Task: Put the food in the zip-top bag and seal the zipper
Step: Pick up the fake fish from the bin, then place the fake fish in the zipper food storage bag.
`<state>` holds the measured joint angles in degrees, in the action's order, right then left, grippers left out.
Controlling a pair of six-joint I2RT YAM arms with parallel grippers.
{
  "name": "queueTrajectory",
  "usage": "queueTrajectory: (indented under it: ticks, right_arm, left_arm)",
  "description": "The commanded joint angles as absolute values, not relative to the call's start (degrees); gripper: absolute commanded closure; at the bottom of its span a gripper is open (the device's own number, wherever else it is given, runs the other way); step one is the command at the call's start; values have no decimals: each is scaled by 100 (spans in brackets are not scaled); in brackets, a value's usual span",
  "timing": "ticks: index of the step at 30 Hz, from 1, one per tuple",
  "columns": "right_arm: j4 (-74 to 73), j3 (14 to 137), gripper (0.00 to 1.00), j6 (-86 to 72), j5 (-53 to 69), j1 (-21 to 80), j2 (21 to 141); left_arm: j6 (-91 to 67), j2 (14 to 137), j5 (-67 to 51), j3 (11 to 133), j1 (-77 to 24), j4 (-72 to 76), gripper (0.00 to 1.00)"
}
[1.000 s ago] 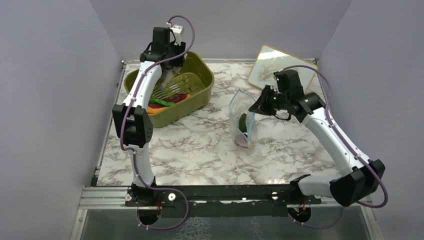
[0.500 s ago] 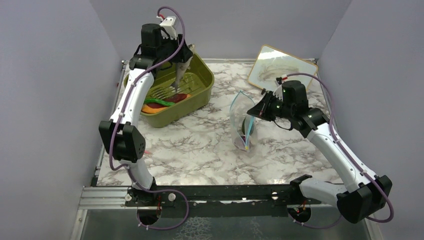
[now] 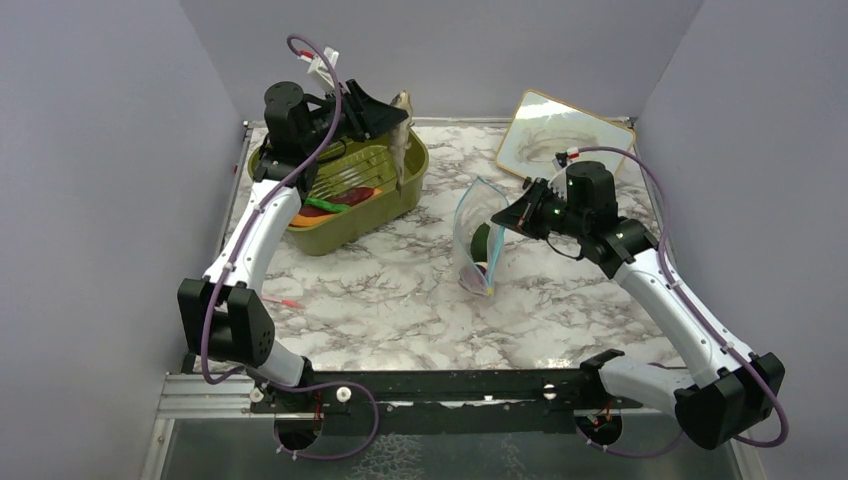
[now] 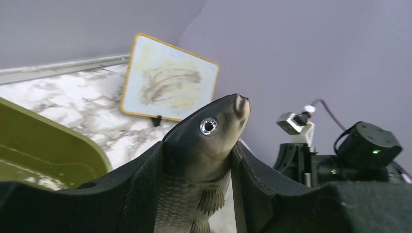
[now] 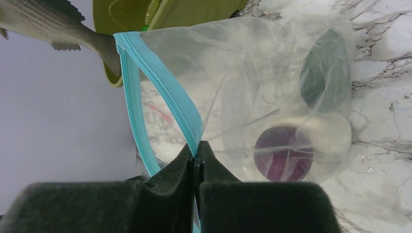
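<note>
My left gripper (image 3: 398,112) is shut on a grey toy fish (image 3: 401,142) that hangs head-up over the right rim of the olive tub (image 3: 400,190). In the left wrist view the fish (image 4: 204,160) fills the space between the pads. My right gripper (image 3: 506,220) is shut on the light blue zipper (image 5: 165,87) of the clear zip-top bag (image 3: 470,225), holding its mouth open and upright. Inside the bag (image 5: 252,73) lie a purple onion (image 5: 284,155) and a dark green piece (image 5: 323,73). A red-orange hot-dog piece (image 3: 335,198) and a green piece (image 3: 318,204) lie in the tub.
A yellow-edged white board (image 3: 560,135) leans at the back right. A small red item (image 3: 283,300) lies on the marble table near the left arm. Grey walls close in on the left, back and right.
My left gripper has lifted the fish out of the tub and swung it right, toward the bag. My right gripper has kept its hold on the bag's mouth.
</note>
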<state>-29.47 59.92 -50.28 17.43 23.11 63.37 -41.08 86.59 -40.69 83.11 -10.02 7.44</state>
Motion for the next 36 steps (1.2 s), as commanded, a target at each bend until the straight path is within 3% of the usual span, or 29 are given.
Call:
queueTrajectory:
  ticks: [1, 13, 36]
  right_arm:
    - [-2515, 5902, 99, -5395, 1768, 2280, 6315]
    - [-2193, 5881, 99, -5792, 1772, 2285, 6535]
    - [-1767, 5956, 99, -5786, 1762, 2283, 6402]
  left_arm:
    - [-5416, 8495, -4707, 8050, -1100, 1984, 71]
    - [-6671, 8723, -4768, 8130, -1890, 3047, 72]
    - [-6120, 8860, -3930, 6643, -2921, 4100, 72]
